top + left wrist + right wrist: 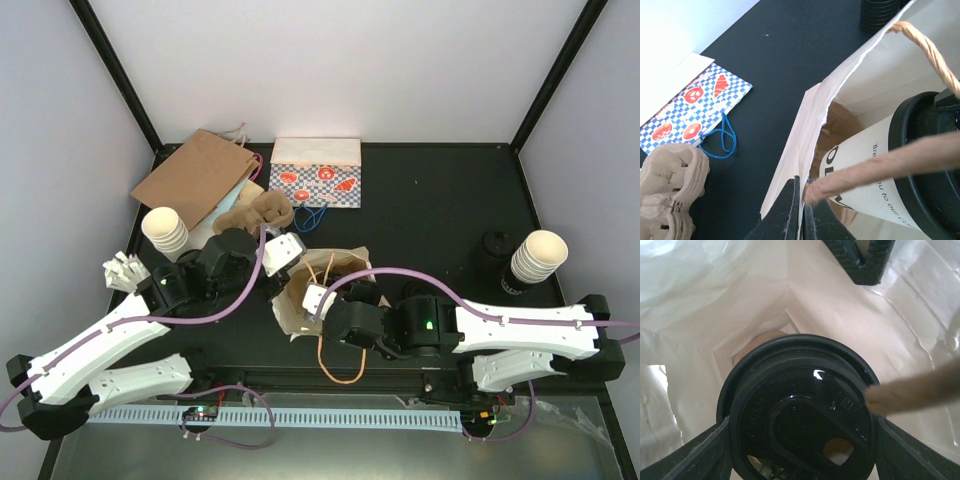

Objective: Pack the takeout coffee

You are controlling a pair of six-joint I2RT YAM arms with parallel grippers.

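The takeout coffee (867, 167), a cream cup with black print and a black lid (800, 410), hangs tilted inside the open white paper bag (296, 312). My right gripper (802, 445) reaches into the bag and is shut on the cup at its lid, one finger on each side. My left gripper (804, 202) is shut on the bag's near wall by a brown twisted handle (880, 167) and holds the mouth open. In the top view the left gripper (288, 268) is at the bag's left rim and the right gripper (322, 294) is inside its mouth. The bag's floor (765, 335) shows below the cup.
A flat brown bag (195, 175), a blue checkered bag (315, 172) and a cardboard cup carrier (255, 212) lie at the back left. Stacks of lidless cups stand at the left (165, 230) and right (540, 258), with black lids (493, 250) beside the right one.
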